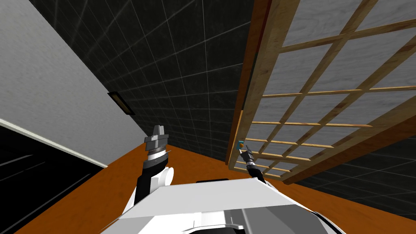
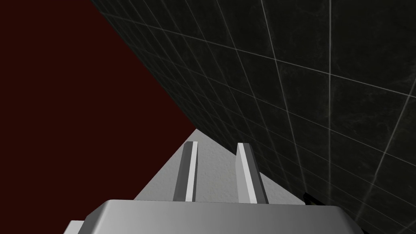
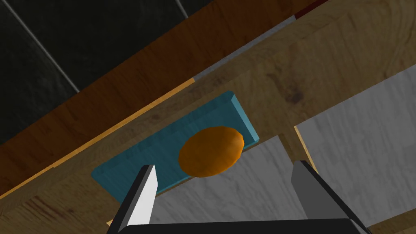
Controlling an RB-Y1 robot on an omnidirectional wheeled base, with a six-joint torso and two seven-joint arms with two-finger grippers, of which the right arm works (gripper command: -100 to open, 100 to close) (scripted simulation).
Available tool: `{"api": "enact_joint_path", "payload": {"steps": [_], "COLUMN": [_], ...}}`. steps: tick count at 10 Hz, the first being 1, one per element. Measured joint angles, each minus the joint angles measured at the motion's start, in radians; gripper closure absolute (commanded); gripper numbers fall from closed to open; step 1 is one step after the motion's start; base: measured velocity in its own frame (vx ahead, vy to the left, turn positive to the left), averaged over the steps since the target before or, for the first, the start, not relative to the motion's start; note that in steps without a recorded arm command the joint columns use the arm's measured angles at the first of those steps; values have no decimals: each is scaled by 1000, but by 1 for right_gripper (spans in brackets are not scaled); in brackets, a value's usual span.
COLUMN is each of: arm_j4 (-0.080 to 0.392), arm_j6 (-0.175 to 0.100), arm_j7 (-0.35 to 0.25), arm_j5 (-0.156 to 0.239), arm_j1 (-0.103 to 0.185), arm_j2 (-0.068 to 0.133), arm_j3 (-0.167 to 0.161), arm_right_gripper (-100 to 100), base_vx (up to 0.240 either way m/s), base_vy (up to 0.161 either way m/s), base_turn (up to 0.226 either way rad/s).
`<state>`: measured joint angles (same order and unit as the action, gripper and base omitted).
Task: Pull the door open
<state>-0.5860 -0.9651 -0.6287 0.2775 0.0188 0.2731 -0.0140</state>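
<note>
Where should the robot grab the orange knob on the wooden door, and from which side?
Grab the orange knob by its rounded sides, coming straight at the face of the door. It bulges out from the blue plate like a flattened egg, so one finger should fit on each side. The open right claw faces it that way.

Light is flat and even; the dark tiled wall (image 1: pixel 183 61) reads dim, the wooden door (image 1: pixel 262 81) brighter; the head view splays lines toward its corners.
</note>
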Motion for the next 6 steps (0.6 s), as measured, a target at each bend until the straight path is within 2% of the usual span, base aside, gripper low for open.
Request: {"api": "enact_joint_path", "payload": {"steps": [6], "arm_j4": [-6], "arm_j6": [14], "arm_j7": [-150], "arm_j5": [60], "arm_j1": [13], "arm_j2": [-14], "arm_j3": [-27], "arm_right_gripper": [-100], "base_vx": [-57], "base_vy": [-12], "base_turn": [24]}}
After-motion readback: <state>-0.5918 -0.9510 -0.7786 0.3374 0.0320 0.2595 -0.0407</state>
